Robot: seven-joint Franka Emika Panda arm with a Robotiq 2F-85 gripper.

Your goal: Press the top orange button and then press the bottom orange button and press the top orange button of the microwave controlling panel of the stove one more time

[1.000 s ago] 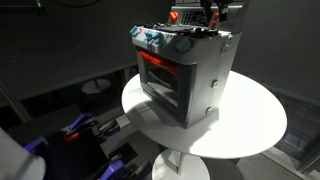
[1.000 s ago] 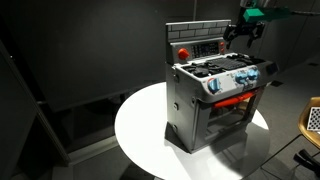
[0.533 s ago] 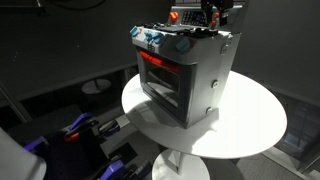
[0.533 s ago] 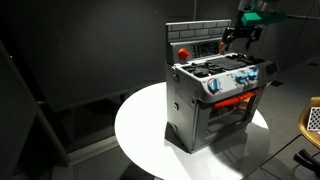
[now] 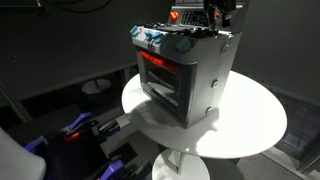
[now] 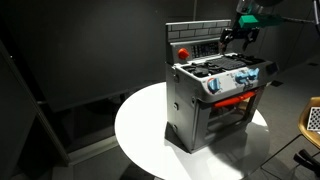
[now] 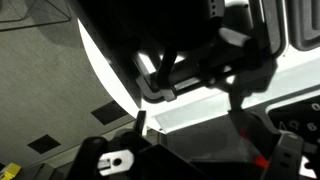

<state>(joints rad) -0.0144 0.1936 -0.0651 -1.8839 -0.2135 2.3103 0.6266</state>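
The silver-grey toy stove [image 5: 182, 75] [image 6: 215, 100] stands on the white round table [image 5: 250, 125] [image 6: 140, 130]. Its door has a red handle and blue knobs line the front. The microwave controlling panel [image 6: 203, 47] is the dark strip standing at the stove's back, with an orange-red spot [image 6: 183, 52] at one end; its reddish marks also show in an exterior view [image 5: 177, 17]. My gripper [image 6: 241, 37] [image 5: 212, 13] hangs at the panel's other end, over the stove's back corner, jaws apart and empty. In the wrist view my gripper [image 7: 195, 100] hovers over dark stove parts with red marks [image 7: 262, 160].
The table rim [image 7: 100, 75] curves past grey floor in the wrist view. Blue and black gear [image 5: 85, 130] lies low beside the table. A tan seat [image 6: 312, 118] sits at the frame's edge. Dark walls surround the scene.
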